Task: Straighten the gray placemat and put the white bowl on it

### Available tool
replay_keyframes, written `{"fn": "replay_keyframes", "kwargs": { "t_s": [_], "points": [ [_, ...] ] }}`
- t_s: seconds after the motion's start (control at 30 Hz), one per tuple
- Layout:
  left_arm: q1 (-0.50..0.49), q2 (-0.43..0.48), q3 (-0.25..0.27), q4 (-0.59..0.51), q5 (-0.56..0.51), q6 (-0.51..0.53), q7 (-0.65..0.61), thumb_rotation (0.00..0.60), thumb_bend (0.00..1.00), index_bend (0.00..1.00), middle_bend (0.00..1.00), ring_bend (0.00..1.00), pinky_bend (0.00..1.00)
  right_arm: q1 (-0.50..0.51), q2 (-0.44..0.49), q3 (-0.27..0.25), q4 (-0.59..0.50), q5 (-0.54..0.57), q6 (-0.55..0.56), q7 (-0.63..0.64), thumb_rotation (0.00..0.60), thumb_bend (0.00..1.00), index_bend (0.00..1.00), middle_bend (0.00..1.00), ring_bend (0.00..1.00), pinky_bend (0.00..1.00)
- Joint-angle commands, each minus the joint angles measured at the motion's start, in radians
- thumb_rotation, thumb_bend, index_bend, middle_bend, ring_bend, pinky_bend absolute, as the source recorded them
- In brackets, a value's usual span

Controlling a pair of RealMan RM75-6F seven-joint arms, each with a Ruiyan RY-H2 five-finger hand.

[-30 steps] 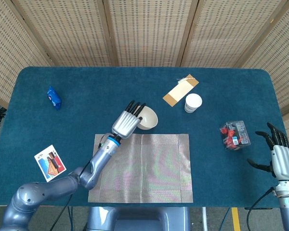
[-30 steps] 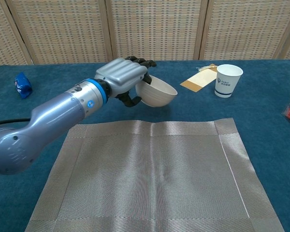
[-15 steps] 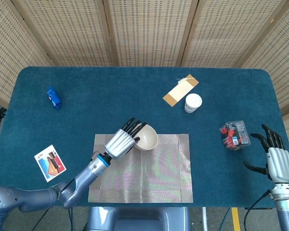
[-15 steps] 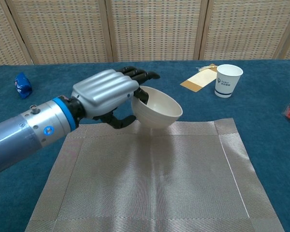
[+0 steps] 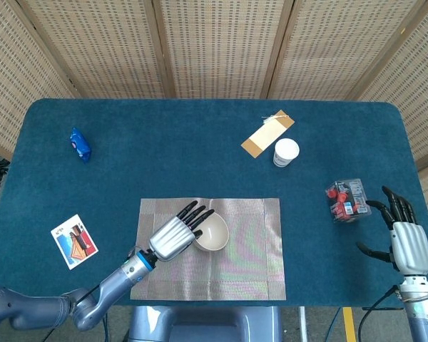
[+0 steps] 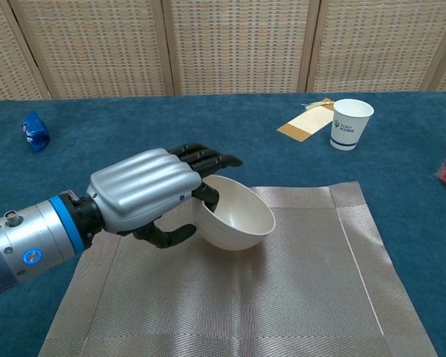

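Observation:
The gray placemat (image 5: 250, 249) (image 6: 297, 290) lies square near the table's front edge. My left hand (image 5: 175, 235) (image 6: 145, 195) grips the white bowl (image 5: 212, 234) (image 6: 238, 214) by its left rim, fingers over the edge, and holds it over the mat's middle. The chest view shows the bowl tilted, low over the mat; whether it touches is not clear. My right hand (image 5: 406, 242) hovers with fingers spread and nothing in them at the table's right front corner, outside the chest view.
A white paper cup (image 5: 286, 152) (image 6: 351, 123) and a brown paper sleeve (image 5: 267, 134) stand at the back right. A clear box of red items (image 5: 348, 199) sits close to my right hand. A blue packet (image 5: 80, 144) lies far left, a picture card (image 5: 74, 241) front left.
My left hand has carried the bowl from beyond the mat's far edge toward me, over the mat. My right hand has drifted slightly nearer the front edge.

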Motion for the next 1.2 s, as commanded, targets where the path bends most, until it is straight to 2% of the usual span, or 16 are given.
{"fn": "replay_keyframes", "kwargs": {
  "t_s": [0.03,0.1,0.23,0.3,0.37,0.4,0.5,0.6,0.77,1.03,1.2],
  "points": [
    [0.005,-0.008,-0.005,0.007,-0.001,-0.007,-0.002,0.600,0.66,0.68,0.00,0.00,0.00,-0.001,0.002,-0.001,-0.004,-0.002,0.003,0.000,0.600,0.16,0.26,0.00,0.00,0.00],
    [0.010,-0.017,-0.009,0.013,-0.001,-0.012,-0.006,0.600,0.62,0.67,0.00,0.00,0.00,-0.003,0.004,-0.001,-0.007,-0.006,0.007,0.001,0.600,0.16,0.26,0.00,0.00,0.00],
    [0.016,-0.028,-0.014,0.020,-0.007,-0.025,-0.005,0.600,0.42,0.62,0.00,0.00,0.00,-0.005,0.006,-0.004,-0.011,-0.013,0.010,0.003,0.600,0.16,0.26,0.00,0.00,0.00],
    [0.019,-0.029,-0.014,0.018,-0.011,-0.033,0.000,0.600,0.32,0.55,0.00,0.00,0.00,-0.005,0.007,-0.006,-0.013,-0.017,0.012,0.002,0.600,0.16,0.26,0.00,0.00,0.00],
    [0.025,-0.026,-0.009,0.009,-0.012,-0.039,0.009,0.600,0.21,0.40,0.00,0.00,0.00,-0.006,0.007,-0.010,-0.014,-0.022,0.012,0.001,0.600,0.16,0.26,0.00,0.00,0.00],
    [0.029,-0.022,-0.006,0.003,-0.012,-0.041,0.011,0.600,0.18,0.33,0.00,0.00,0.00,-0.006,0.007,-0.012,-0.015,-0.023,0.012,0.001,0.600,0.16,0.26,0.00,0.00,0.00],
    [0.041,-0.001,0.004,-0.024,-0.009,-0.039,0.016,0.600,0.11,0.19,0.00,0.00,0.00,-0.006,0.005,-0.015,-0.017,-0.028,0.010,-0.004,0.600,0.16,0.26,0.00,0.00,0.00],
    [0.059,0.020,0.011,-0.042,0.005,-0.014,0.028,0.600,0.09,0.12,0.00,0.00,0.00,-0.005,0.002,-0.020,-0.021,-0.037,0.011,-0.012,0.600,0.16,0.26,0.00,0.00,0.00],
    [0.093,0.068,0.021,-0.097,0.017,0.024,0.017,0.600,0.09,0.08,0.00,0.00,0.00,-0.007,-0.001,-0.026,-0.027,-0.046,0.017,-0.030,0.600,0.16,0.26,0.00,0.00,0.00],
    [0.215,0.238,0.014,-0.273,-0.024,0.170,0.075,0.600,0.09,0.06,0.00,0.00,0.00,-0.006,0.011,-0.026,-0.038,0.003,-0.015,-0.077,0.600,0.15,0.25,0.00,0.00,0.00],
    [0.300,0.338,0.010,-0.334,-0.046,0.280,0.108,0.600,0.09,0.05,0.00,0.00,0.00,0.002,0.005,-0.028,-0.036,0.029,-0.042,-0.111,0.600,0.15,0.25,0.00,0.00,0.00]
  ]
}}
